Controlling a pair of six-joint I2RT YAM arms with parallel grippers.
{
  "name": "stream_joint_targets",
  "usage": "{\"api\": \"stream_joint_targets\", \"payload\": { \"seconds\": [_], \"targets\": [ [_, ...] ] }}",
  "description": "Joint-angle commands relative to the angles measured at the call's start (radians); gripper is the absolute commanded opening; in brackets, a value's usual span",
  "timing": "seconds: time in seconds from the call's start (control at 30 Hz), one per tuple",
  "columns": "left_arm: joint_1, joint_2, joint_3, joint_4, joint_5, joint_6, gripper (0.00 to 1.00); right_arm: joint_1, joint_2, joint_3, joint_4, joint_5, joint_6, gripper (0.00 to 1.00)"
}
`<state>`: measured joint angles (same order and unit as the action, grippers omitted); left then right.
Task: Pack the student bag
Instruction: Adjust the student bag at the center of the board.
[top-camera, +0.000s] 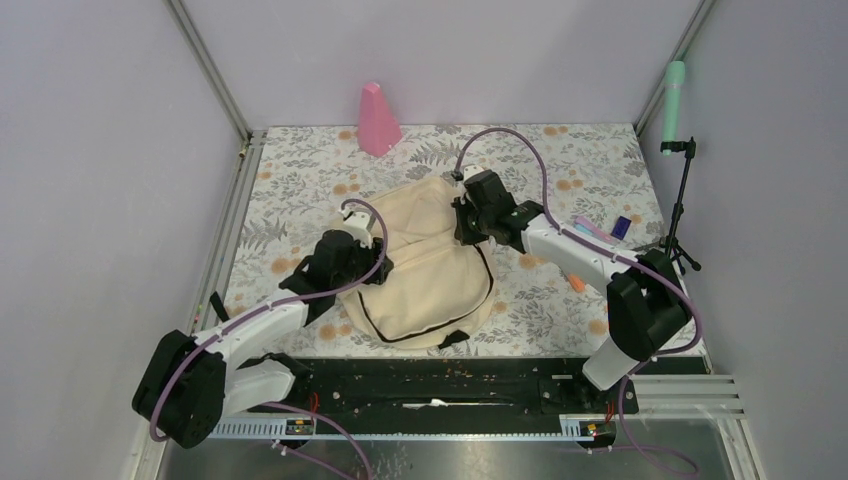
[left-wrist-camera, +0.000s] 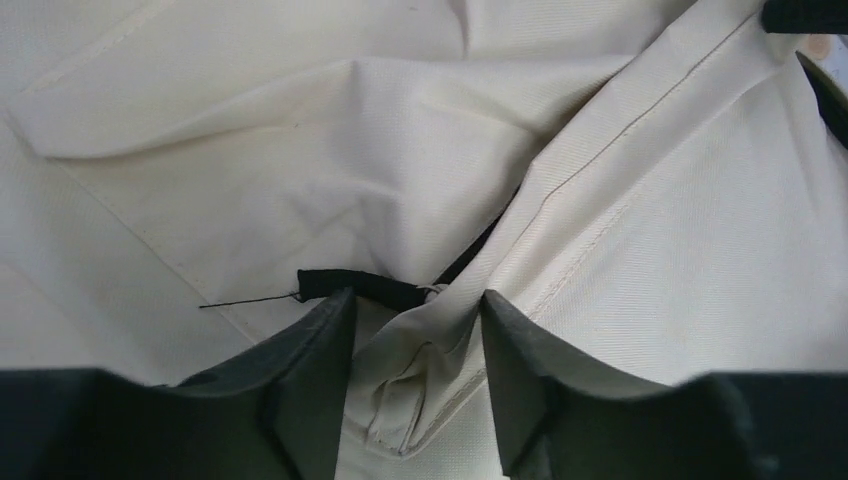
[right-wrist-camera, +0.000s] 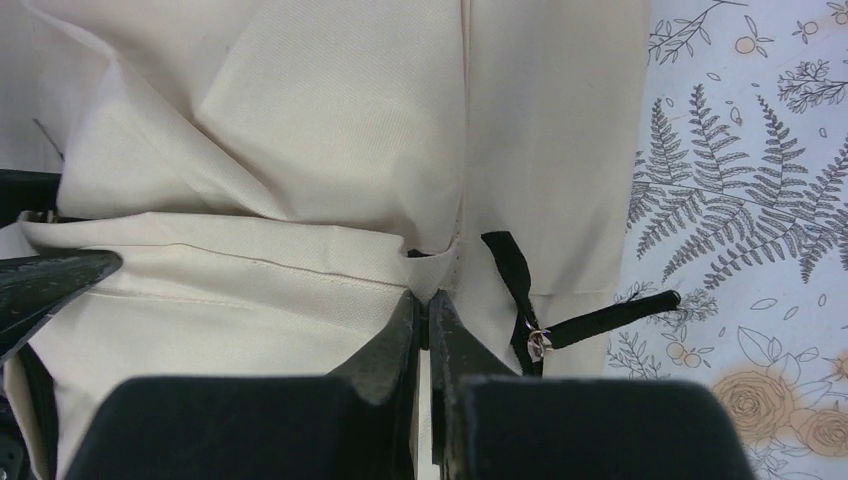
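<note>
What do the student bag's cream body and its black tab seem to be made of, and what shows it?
The student bag: woven cloth, probably canvas or cotton, matte; fine weave, soft folds, stitched seams. The black tab: looks like woven ribbon, matte, on a shiny metal-looking ring.

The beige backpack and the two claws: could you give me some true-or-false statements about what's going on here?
1. The backpack lies on a flower-patterned table. True.
2. The right claw is wide open. False: it is pinched shut on the backpack's fabric.
3. The left claw has its fingers apart, with a fabric fold between them. True.
4. The pink cone sits on the backpack. False: it stands apart, at the table's far edge.
</note>
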<state>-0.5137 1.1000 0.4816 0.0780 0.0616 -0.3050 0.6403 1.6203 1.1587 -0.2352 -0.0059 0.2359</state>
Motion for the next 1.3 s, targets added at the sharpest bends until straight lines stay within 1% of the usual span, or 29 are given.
{"api": "stream_joint_targets", "payload": {
  "seconds": [0.0,0.07,0.1,0.17,0.2,0.27,0.37,0.43,0.53,0.6,0.67,0.73,0.83,1.0,1.07,1.1,1.13,1.2,1.23,1.27],
  "targets": [
    [-0.043,0.026,0.063,0.03,-0.056,0.044,0.39,-0.012,-0.038,0.098,-0.087,-0.007,-0.023,0.05],
    [-0.054,0.019,0.061,0.024,-0.108,0.043,0.3,-0.011,-0.096,0.098,-0.144,-0.004,-0.012,0.31],
    [-0.057,0.012,0.058,0.024,-0.117,0.038,0.24,-0.012,-0.134,0.087,-0.164,-0.001,-0.004,0.47],
    [-0.061,-0.002,0.049,0.024,-0.127,0.024,0.15,-0.012,-0.225,0.034,-0.186,0.001,0.022,0.7],
    [-0.064,-0.01,0.044,0.025,-0.124,0.02,0.12,-0.012,-0.28,-0.003,-0.193,0.013,0.036,0.76],
    [-0.071,-0.023,0.034,0.031,-0.116,0.013,0.07,-0.011,-0.384,-0.099,-0.213,0.045,0.088,0.85],
    [-0.083,-0.043,0.021,0.034,-0.117,0.002,0.01,-0.011,-0.541,-0.217,-0.267,0.072,0.18,0.88],
    [-0.089,-0.055,0.015,0.034,-0.122,-0.01,0.0,-0.013,-0.618,-0.297,-0.288,0.058,0.247,0.88],
    [-0.092,-0.077,0.005,0.04,-0.126,-0.03,0.0,-0.012,-0.704,-0.413,-0.253,-0.047,0.354,0.86],
    [-0.094,-0.088,-0.002,0.04,-0.118,-0.034,0.0,-0.012,-0.737,-0.488,-0.188,-0.139,0.461,0.84],
    [-0.094,-0.095,-0.004,0.025,-0.12,-0.037,0.0,-0.01,-0.755,-0.56,-0.084,-0.22,0.557,0.83],
    [-0.095,-0.105,-0.014,0.022,-0.117,-0.053,0.0,-0.009,-0.758,-0.614,0.009,-0.264,0.631,0.83],
    [-0.1,-0.118,-0.034,0.029,-0.093,-0.071,0.0,-0.007,-0.746,-0.654,0.104,-0.264,0.675,0.83],
    [-0.119,-0.16,-0.049,-0.017,-0.092,-0.061,0.0,-0.008,-0.659,-0.636,0.172,-0.274,0.655,0.82],
    [-0.125,-0.192,-0.055,-0.038,-0.098,-0.067,0.0,-0.007,-0.599,-0.629,0.219,-0.3,0.647,0.73],
    [-0.129,-0.209,-0.061,-0.045,-0.098,-0.073,0.0,-0.007,-0.583,-0.623,0.225,-0.308,0.64,0.66],
    [-0.133,-0.23,-0.067,-0.05,-0.097,-0.081,0.0,-0.007,-0.558,-0.612,0.227,-0.313,0.632,0.57],
    [-0.145,-0.271,-0.079,-0.06,-0.093,-0.099,0.0,-0.007,-0.517,-0.583,0.225,-0.313,0.602,0.34],
    [-0.152,-0.299,-0.085,-0.066,-0.092,-0.107,0.0,-0.008,-0.503,-0.562,0.219,-0.308,0.585,0.25],
    [-0.158,-0.314,-0.093,-0.07,-0.091,-0.116,0.0,-0.008,-0.488,-0.538,0.208,-0.301,0.562,0.18]
  ]
}}
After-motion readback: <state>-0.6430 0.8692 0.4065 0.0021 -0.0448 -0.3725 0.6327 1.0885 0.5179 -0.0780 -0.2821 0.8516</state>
